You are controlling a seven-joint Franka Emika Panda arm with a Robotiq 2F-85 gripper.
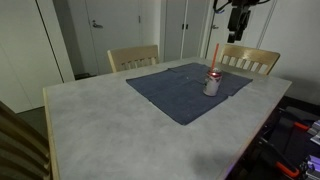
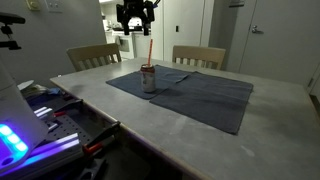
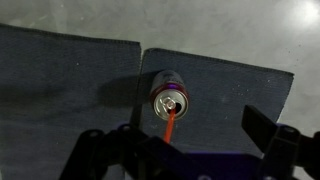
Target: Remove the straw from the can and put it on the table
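Black Robotiq gripper (image 1: pixel 238 24) is hanging wide open; I am holding and touching nothing. Its 2 fingers (image 3: pixel 266 136) are spread apart. The thin, straight red straw (image 3: pixel 171 124) is standing in the small silver-grey cylindrical can (image 3: pixel 169 102) on the flat dark blue cloth mat (image 3: pixel 60 60), atop the light grey marbled table (image 1: pixel 90 120), well below the gripper.

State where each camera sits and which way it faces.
Exterior view: off a table corner, facing across to the can; end effector high above.
Exterior view: low beside a cluttered bench, facing the can; end effector overhead.
Wrist view: overhead, looking straight down; end effector fingers at bottom.
All share can and straw.
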